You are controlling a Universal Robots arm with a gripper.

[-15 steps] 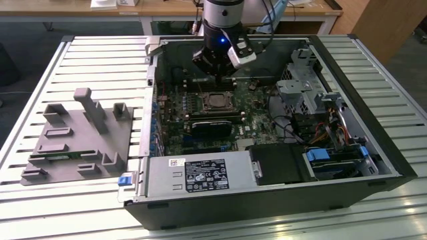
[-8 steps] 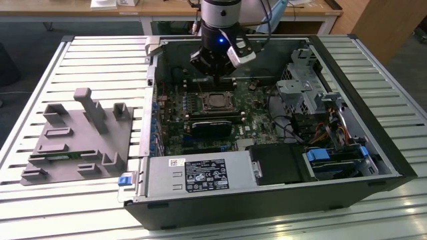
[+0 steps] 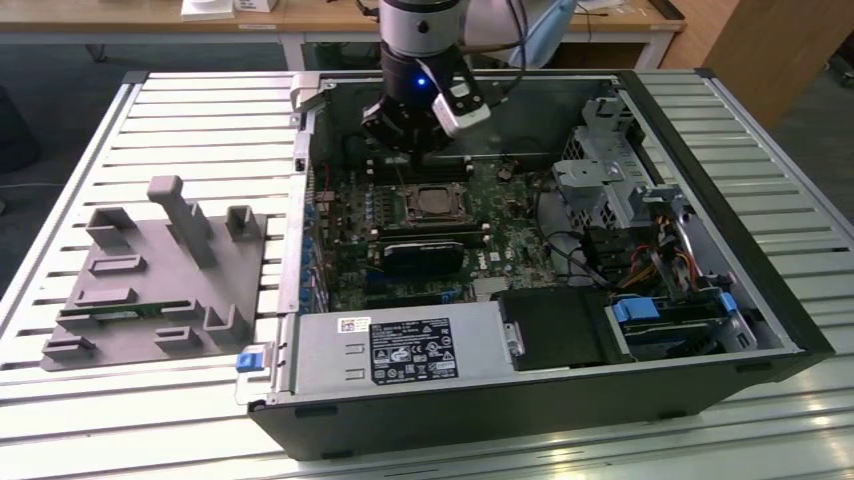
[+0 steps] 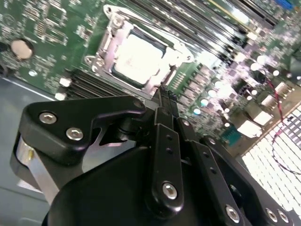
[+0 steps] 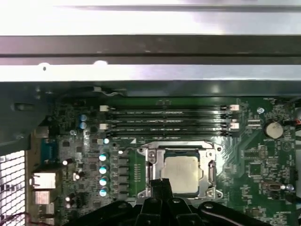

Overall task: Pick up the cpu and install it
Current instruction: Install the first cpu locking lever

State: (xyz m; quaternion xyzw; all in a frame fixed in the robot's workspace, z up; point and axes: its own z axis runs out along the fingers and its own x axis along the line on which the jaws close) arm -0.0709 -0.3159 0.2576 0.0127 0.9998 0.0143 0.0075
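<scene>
Starting at the exterior view's left, you have the grey fixture tray well away from the gripper, which hangs inside the open computer case just behind the socket. The cpu already lies in that socket, under and slightly ahead of the fingertips in both wrist views. A careless descent could nudge the chip askew and bend contacts, or clip the socket frame. The fingers look pressed together, empty, touching nothing.
</scene>
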